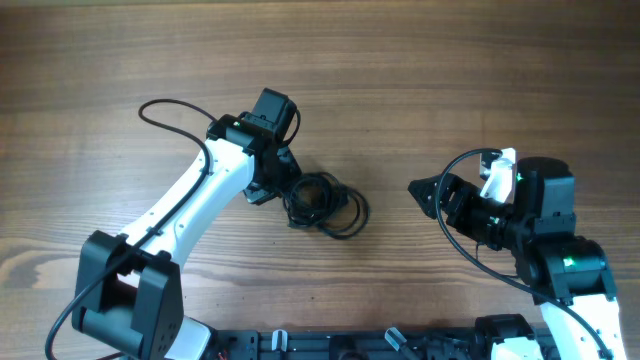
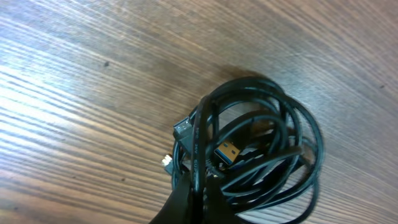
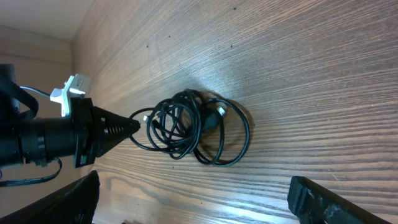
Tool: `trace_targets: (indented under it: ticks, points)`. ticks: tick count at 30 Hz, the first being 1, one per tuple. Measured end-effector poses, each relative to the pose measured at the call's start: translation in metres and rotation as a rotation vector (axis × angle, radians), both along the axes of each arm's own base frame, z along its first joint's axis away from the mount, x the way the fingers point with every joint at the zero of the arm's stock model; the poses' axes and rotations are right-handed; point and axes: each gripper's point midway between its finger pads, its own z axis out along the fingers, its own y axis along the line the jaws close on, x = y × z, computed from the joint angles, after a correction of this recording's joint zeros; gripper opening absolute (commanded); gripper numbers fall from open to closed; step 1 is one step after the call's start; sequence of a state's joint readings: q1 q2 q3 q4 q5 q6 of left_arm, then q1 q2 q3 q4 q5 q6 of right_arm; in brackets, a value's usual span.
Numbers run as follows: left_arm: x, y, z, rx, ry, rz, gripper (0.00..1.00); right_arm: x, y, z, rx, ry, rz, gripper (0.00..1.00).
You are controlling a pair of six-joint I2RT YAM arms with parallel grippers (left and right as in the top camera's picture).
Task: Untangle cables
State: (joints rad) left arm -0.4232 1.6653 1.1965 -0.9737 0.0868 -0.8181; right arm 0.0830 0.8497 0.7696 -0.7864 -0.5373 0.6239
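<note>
We read the overhead view as a clock face, with 12 at the far edge of the table [image 1: 450, 80]. The cables [image 1: 325, 205] lie as one loose coil a little toward 6 from the centre, with its long axis running roughly from 10 to 4. The left gripper [image 3: 132, 125] meets the coil at its 9 o'clock end. Its fingers are pressed together, and a single strand runs straight into the pinch, so we judge that it grips that strand and not the whole bundle. From there the rest of the coil trails off toward 3 to 4 o'clock. The right gripper [image 1: 420, 189] is spread wide and holds nothing. It stands well apart from the coil on the 3 o'clock side and points back toward 9, so the left arm is plainly the nearer. Any pull would therefore have the coil stretched between the two arms along that 9-to-3 line. Much is hard to make out. We cannot count how many cords are wound together, nor follow which loop passes over which. In the left wrist view the fingers are cut off at the bottom edge, so the exact contact is hidden. A blue-tongued plug [image 2: 227, 151] shows inside the coil and two smaller connectors at its rim, but we cannot trace which cord each ends.
</note>
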Motion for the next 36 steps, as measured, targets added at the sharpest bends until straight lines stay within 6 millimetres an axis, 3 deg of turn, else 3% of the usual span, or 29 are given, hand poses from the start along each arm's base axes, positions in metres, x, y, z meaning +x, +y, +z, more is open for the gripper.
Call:
trace_targets:
  ticks: [6, 10, 12, 17, 23, 27, 36]
  points:
    - [0.010, -0.028, 0.013, -0.142, -0.038, -0.091, 0.04, 0.003, 0.000, 0.001, 0.001, -0.011, 0.000, 1.00]
    - [0.015, -0.042, 0.059, -0.248, -0.144, -0.125, 0.04, 0.008, 0.005, -0.011, -0.001, 0.024, 0.046, 1.00]
    - [0.012, -0.048, 0.082, -0.307, -0.191, -0.142, 0.04, 0.012, 0.013, -0.022, 0.022, 0.064, 0.098, 1.00]
    - [0.010, -0.062, 0.106, -0.410, -0.238, -0.179, 0.04, 0.016, 0.029, -0.052, 0.038, 0.179, 0.171, 1.00]
    - [0.013, -0.086, 0.129, -0.564, -0.282, -0.242, 0.04, 0.030, 0.061, -0.062, 0.042, 0.145, 0.254, 0.98]
    - [0.016, -0.096, 0.152, -0.640, -0.358, -0.287, 0.04, 0.036, 0.054, -0.075, -0.017, 0.164, 0.205, 0.99]
    - [0.008, -0.095, 0.235, -0.726, -0.597, -0.356, 0.04, 0.050, 0.049, -0.092, -0.062, 0.178, 0.161, 0.99]
